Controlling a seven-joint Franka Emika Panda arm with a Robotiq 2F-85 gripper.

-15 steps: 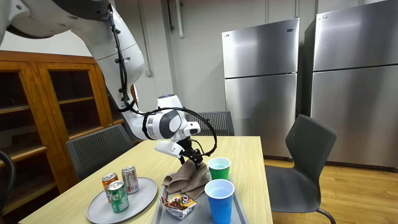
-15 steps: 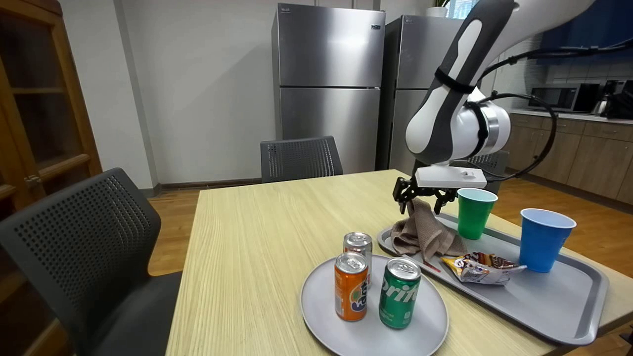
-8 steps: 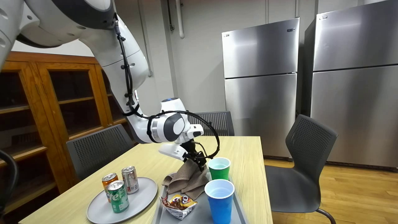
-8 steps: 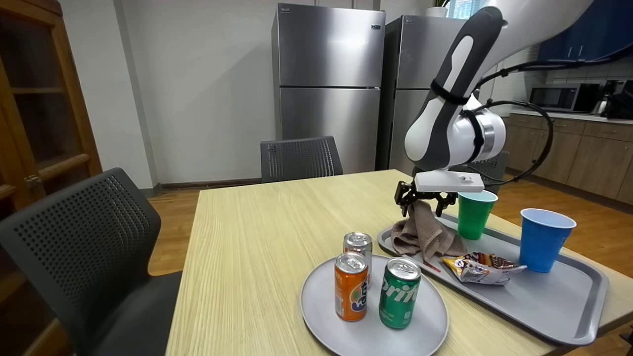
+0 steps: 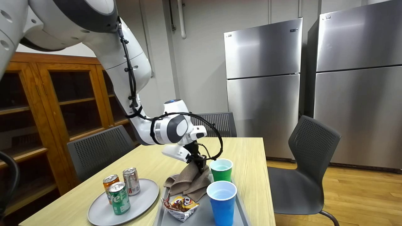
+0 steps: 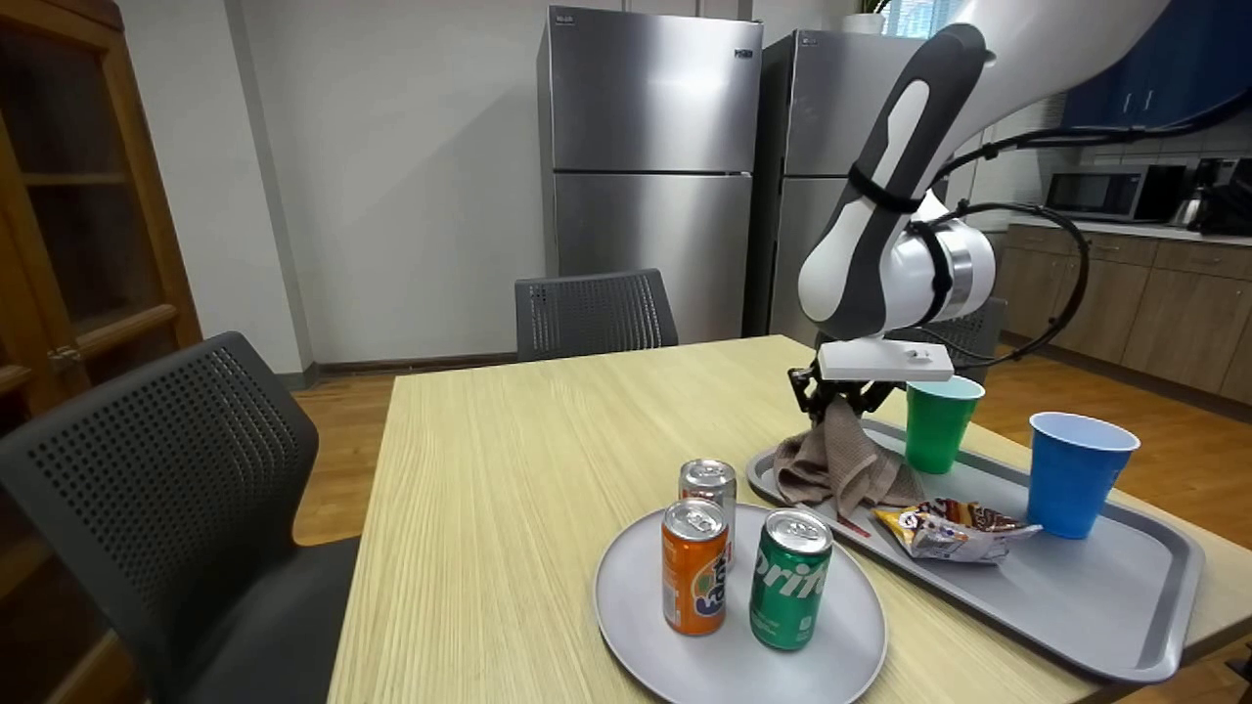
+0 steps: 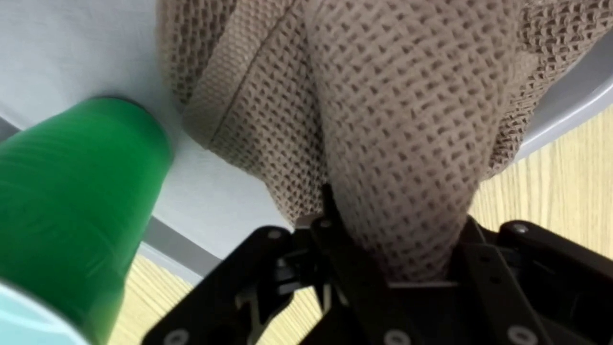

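Note:
A brown woven cloth (image 7: 412, 105) lies bunched on the grey tray (image 6: 1086, 606), its upper fold standing up between the fingers of my gripper (image 7: 402, 215). Both fingers press against the fold from either side, and the gripper is still closing on the cloth, low over the tray's far end in an exterior view (image 6: 843, 406). The fingertips are partly hidden by the fabric. Close beside the gripper stands a green cup (image 7: 72, 191), upright and apart from the fingers. The rest of the cloth (image 5: 188, 183) still rests on the tray.
A blue cup (image 6: 1076, 479) and an opened snack packet (image 6: 959, 533) share the tray. Beside it, a round grey plate (image 6: 743, 675) carries an orange can (image 6: 694, 577), a green can (image 6: 790, 587) and a silver can (image 5: 131, 182). Chairs (image 5: 307, 175) surround the wooden table (image 6: 548, 489).
My gripper has sunk slightly, over the cloth, and its fingers have drawn together from a wide stance onto the fold. Cups, packet, cans and plate have stayed put.

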